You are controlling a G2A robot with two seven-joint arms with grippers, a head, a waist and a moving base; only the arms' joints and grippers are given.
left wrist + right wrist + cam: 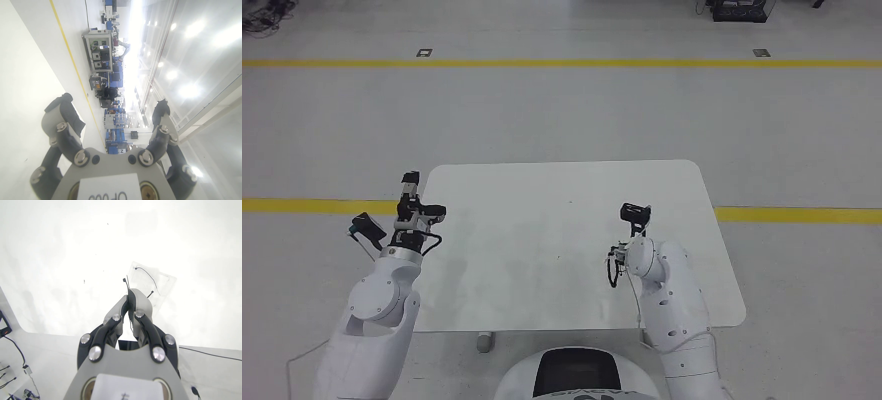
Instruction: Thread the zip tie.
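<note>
The right gripper (130, 294) is pinched shut on a thin black plastic zip tie (125, 283). The tie's small square head and its pointed tail both stick out just past the fingertips, and a further stretch of the strap runs down between the two fingers. This gripper hangs over the right part of the white, round-cornered table (562, 270), and in the top view the right gripper (635, 212) sits near the table's right side. Just beyond its fingertips a shallow clear plastic tray (167, 280) lies flat on the tabletop. Inside it lies a loose black tie (149, 275), curved, with at least one more beside it. The left gripper (113, 100) is spread wide with nothing between its black-padded fingers (66, 111), and it points out level toward the room. In the top view the left gripper (409, 185) is at the table's left edge, well apart from the right one.
</note>
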